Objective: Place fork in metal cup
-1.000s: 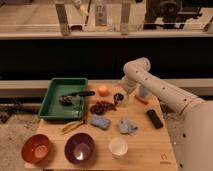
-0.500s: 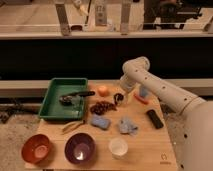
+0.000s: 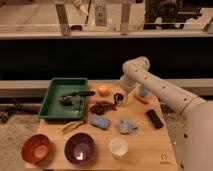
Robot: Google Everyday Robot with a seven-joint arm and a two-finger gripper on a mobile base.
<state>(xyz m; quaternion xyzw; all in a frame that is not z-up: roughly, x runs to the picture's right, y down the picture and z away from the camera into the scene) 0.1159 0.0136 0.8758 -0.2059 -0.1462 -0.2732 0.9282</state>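
Observation:
My gripper hangs low over the back part of the wooden table, just right of an orange and above a bunch of dark grapes. A yellowish banana lies near the table's front left, well away from the gripper. A greyish metal object with a dark handle lies in the green tray at the left. I cannot tell whether it is the metal cup.
A red bowl, a purple bowl and a white cup stand along the front. A blue sponge, a crumpled blue cloth, a black bar, a blue cup and a red item lie around the gripper.

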